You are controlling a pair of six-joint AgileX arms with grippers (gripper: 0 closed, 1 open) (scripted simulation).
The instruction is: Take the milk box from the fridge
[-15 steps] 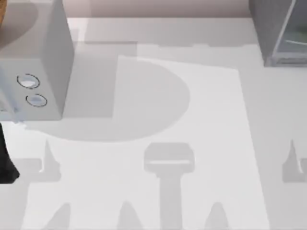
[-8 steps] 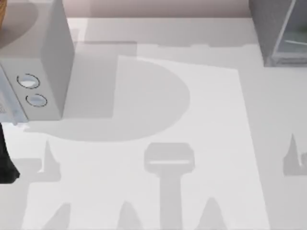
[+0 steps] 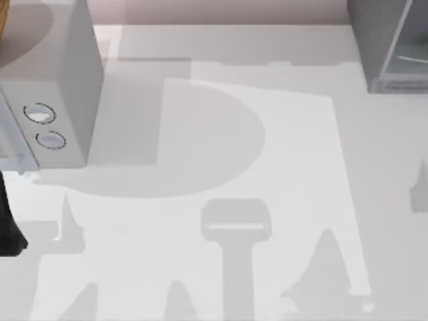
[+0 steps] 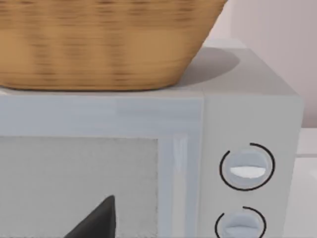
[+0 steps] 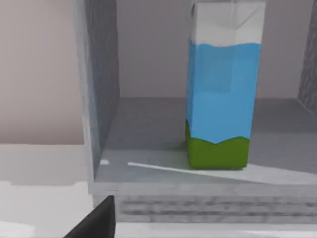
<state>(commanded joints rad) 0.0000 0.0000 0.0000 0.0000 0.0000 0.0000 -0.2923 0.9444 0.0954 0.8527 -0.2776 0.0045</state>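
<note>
Since the earlier top-view pictures, the pointed arm shadow near the bottom of the white table (image 3: 221,154) has slid rightward and grown, and the shadow at the right edge has shifted up, so my right arm has been moving; the left-side shadows lie as before. A dark fingertip (image 5: 94,220) of the right gripper pokes into the right wrist view, low before the fridge (image 5: 101,89); whether that gripper is spread or closed cannot be told, and nothing shows in its hold. Inside the fridge the milk box (image 5: 223,91) stands upright on the grey floor, apart from the side wall. In the top view the fridge (image 3: 381,40) sits at the far right corner. A dark fingertip (image 4: 96,220) of the left gripper faces the microwave (image 4: 247,124), its spread equally unclear; a wicker basket (image 4: 99,44) rests on top.
</note>
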